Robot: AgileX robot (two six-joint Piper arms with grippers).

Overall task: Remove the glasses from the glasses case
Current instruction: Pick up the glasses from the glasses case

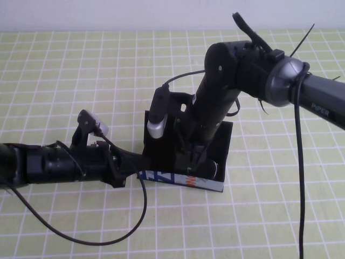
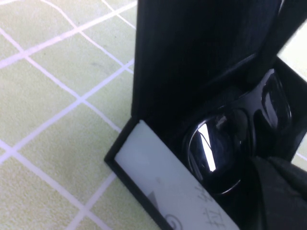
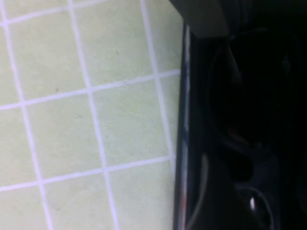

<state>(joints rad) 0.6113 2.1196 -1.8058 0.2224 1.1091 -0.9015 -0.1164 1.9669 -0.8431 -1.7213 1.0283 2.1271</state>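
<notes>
The glasses case (image 1: pixel 183 182) stands open in the middle of the table, its white printed front facing me. Its black lid (image 2: pixel 192 57) stands up. The black glasses (image 2: pixel 225 143) lie inside the case, with dark shiny lenses; they also show in the right wrist view (image 3: pixel 249 143), beside the case's edge (image 3: pixel 184 96). My right gripper (image 1: pixel 197 161) reaches steeply down into the case, right over the glasses. My left gripper (image 1: pixel 129 164) lies low at the case's front left corner, against its side. The arm hides most of the case's inside in the high view.
A green tablecloth with a white grid (image 1: pixel 64 65) covers the table. A black cable (image 1: pixel 108 237) loops over the cloth in front of the left arm. Another cable (image 1: pixel 299 178) hangs from the right arm on the right.
</notes>
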